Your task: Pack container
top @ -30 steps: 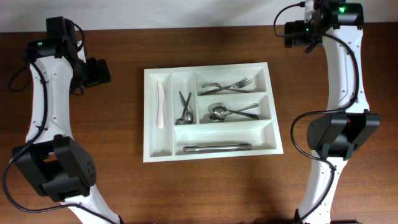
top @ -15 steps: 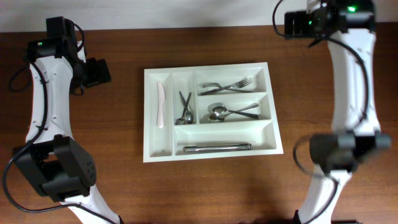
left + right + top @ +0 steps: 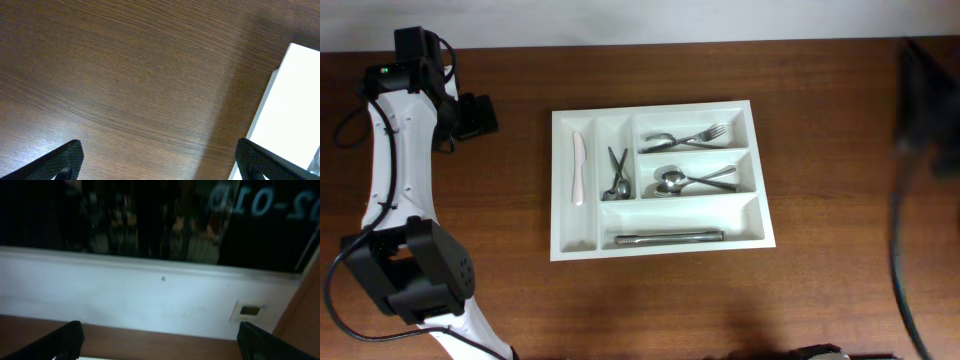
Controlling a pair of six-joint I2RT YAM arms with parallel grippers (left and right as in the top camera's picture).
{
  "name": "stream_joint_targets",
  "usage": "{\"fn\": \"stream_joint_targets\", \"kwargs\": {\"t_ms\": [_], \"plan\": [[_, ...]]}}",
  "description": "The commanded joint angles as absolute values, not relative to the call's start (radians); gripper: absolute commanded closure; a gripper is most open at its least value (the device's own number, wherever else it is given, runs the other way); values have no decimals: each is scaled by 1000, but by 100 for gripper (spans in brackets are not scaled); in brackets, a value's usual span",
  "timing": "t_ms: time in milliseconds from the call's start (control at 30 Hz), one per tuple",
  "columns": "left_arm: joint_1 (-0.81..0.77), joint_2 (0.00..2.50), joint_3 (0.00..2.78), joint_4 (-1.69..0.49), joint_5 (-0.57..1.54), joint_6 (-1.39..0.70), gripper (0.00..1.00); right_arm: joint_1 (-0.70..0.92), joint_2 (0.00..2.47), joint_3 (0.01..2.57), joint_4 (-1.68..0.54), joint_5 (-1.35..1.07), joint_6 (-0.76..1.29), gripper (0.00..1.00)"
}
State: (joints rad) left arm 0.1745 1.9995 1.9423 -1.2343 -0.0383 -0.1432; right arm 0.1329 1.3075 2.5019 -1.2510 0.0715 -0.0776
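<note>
The container (image 3: 655,107), a large white tray, lies in the middle of the table. It holds a white knife (image 3: 578,167), small utensils (image 3: 617,176), forks (image 3: 686,138), spoons (image 3: 692,180) and a long metal utensil (image 3: 668,238), each in its own compartment. My left gripper (image 3: 475,117) hovers left of the tray. In the left wrist view it (image 3: 160,165) is open and empty over bare wood, with the tray's corner (image 3: 295,100) at right. My right arm (image 3: 923,100) is a dark blur at the right edge. In the right wrist view the right gripper (image 3: 157,340) is open and empty, facing the wall.
The table is dark brown wood (image 3: 650,310). A white wall (image 3: 150,295) and a dark window (image 3: 150,215) fill the right wrist view beyond the table's far edge.
My right arm has swung away from the back right of the table and now shows only as a blur at the right edge. The left arm and tray have not moved.
</note>
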Motion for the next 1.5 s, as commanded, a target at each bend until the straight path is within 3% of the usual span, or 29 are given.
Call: {"fn": "stream_joint_targets", "kwargs": {"t_ms": [0,200,633,1000,1467], "plan": [[175,1969,1962,-1235,-42,-142,1,137,1224,2391,-1258,84,-66,1],[175,1969,1962,-1235,-42,-142,1,137,915,2019,-1196,111,-93,1],[175,1969,1962,-1235,-42,-142,1,137,273,1031,-545,99,-94,1],[175,1969,1962,-1235,-42,-142,1,136,157,554,-357,86,10,1],[175,1969,1962,-1235,-42,-142,1,67,4,194,-76,87,82,1]]}}
